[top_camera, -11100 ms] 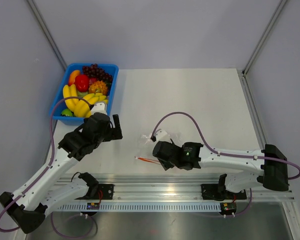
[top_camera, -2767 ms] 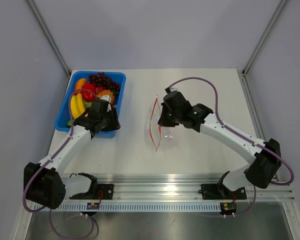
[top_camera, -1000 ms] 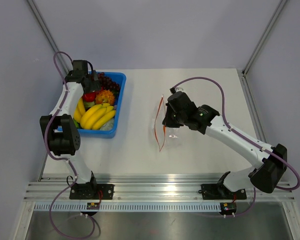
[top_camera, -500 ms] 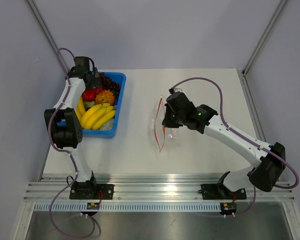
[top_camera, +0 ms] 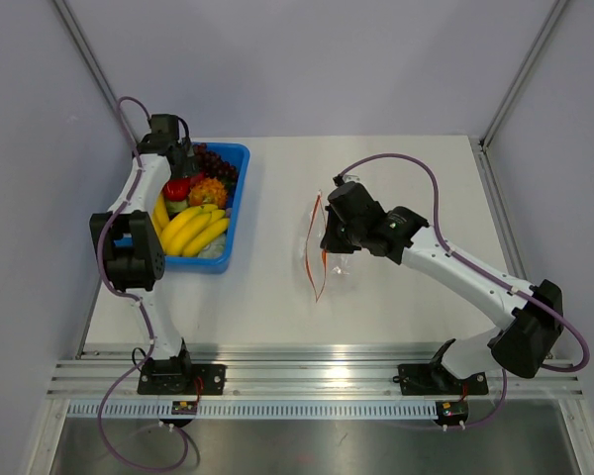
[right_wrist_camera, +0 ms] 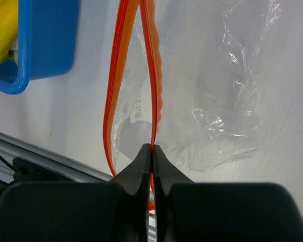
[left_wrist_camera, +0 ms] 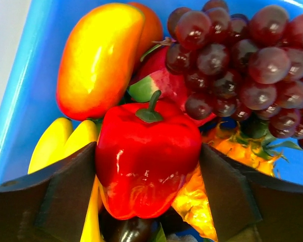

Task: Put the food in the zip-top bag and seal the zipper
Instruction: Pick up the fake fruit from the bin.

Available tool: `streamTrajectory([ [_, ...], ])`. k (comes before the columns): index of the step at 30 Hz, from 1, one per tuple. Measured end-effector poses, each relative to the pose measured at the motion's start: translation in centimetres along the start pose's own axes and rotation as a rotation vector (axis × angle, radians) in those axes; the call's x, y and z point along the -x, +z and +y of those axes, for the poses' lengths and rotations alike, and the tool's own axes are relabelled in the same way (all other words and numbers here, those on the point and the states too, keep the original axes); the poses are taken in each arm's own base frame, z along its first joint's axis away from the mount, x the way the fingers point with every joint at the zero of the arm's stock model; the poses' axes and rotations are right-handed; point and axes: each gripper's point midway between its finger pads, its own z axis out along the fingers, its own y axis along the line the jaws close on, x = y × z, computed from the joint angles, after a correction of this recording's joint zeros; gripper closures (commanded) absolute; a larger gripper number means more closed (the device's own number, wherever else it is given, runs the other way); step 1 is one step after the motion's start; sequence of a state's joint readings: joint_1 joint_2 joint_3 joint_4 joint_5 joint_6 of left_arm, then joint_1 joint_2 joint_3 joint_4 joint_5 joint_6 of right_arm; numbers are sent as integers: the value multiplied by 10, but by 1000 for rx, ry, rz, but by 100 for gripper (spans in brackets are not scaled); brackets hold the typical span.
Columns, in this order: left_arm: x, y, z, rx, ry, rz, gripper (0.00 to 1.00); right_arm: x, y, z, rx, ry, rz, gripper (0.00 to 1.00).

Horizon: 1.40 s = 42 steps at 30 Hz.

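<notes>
bag mouth gapes toward 9 o'clock, right gripper pinching its zipper; left gripper spread astride red pepper in tray.

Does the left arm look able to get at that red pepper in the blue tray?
Probably yes. The left gripper has a finger on each side of the red pepper, and nothing lies over it; the grapes and mango sit alongside. Whether the fingers press it is unclear.
</notes>
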<state>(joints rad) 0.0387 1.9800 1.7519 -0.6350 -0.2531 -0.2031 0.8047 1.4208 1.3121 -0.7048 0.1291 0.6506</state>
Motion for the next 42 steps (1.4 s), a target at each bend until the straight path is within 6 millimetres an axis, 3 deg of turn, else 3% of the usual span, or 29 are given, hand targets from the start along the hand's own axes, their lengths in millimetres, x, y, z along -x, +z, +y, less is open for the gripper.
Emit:
streamTrajectory([
  [6,0,0,1,5,-5,-2,46,0,1,0,-1,0,2,93],
  [11,-3,-13,2,-5,-18,-7,51,-4,6,0,-3,-2,19,93],
  [15,-6,-43,4,-28,-41,-32,53,-6,14,1,-10,-7,35,93],
  [18,0,-76,6,-64,-60,-81,53,0,21,8,-5,-18,38,93],
  [23,17,-128,3,-147,-81,-179,54,27,41,39,41,-43,22,94],
  [26,18,-150,0,-192,-76,-208,54,44,58,62,83,-54,14,95],
  [33,-5,-188,-8,-319,-45,-200,54,56,99,104,176,-61,63,95],
  [39,-32,-220,-31,-487,-15,-179,54,54,121,120,213,-61,114,96],
  [42,-46,-227,-41,-555,-5,-152,54,53,126,124,220,-55,133,96],
])
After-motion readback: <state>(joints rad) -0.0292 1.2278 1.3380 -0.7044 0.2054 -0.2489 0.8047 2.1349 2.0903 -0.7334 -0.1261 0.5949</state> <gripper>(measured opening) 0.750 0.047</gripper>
